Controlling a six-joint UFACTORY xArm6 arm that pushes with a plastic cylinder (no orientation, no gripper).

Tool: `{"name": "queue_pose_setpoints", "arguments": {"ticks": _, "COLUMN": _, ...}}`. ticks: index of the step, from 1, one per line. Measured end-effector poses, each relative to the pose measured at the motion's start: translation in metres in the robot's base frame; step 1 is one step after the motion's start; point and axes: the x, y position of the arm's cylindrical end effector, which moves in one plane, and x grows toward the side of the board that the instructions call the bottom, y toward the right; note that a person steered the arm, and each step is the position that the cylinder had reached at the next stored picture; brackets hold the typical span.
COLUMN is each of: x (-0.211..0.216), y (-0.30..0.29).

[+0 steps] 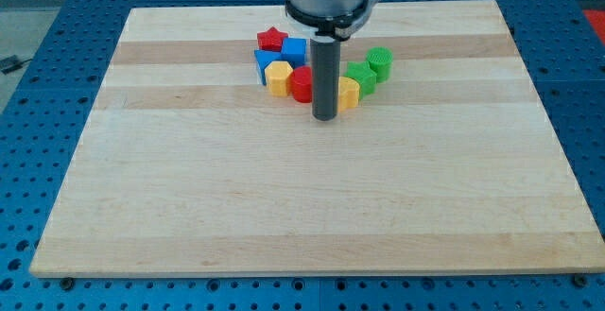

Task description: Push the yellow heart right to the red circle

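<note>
My tip (325, 118) is resting on the wooden board (284, 216) at the view's bottom edge of the block cluster, and since the arm ends in a bare rod there are no jaws to open or close and it is holding nothing; it is only able to nudge. The rod is standing between the red circle (302, 84) on its left in the view and the yellow heart (349, 93) on its right, and it is hiding the near sides of both, so I cannot tell whether it is touching either. The heart is looking like a small, stiff, light block that should be sliding easily on the smooth wood and turning if pushed off-centre, so I judge the best contact is squarely on a flat side, opposite the direction of travel. Just beyond the heart, two green blocks (369, 68) are sitting close against it toward the view's upper right. Left of the red circle a yellow hexagon-like block (278, 77) is crowding in, with a blue block (294, 51) and a red star (272, 38) behind, and another blue piece (263, 60) at the far left. The cluster is leaving little room among its members, while the board is lying open toward the view's bottom and both sides, its edges well apart from the blocks.
</note>
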Motion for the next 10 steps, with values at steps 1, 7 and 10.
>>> {"name": "queue_pose_setpoints", "arguments": {"ticks": 1, "x": 0.000, "y": 0.005}}
{"name": "queue_pose_setpoints", "arguments": {"ticks": 7, "x": -0.020, "y": 0.026}}
{"name": "queue_pose_setpoints", "arguments": {"ticks": 10, "x": -0.021, "y": 0.053}}
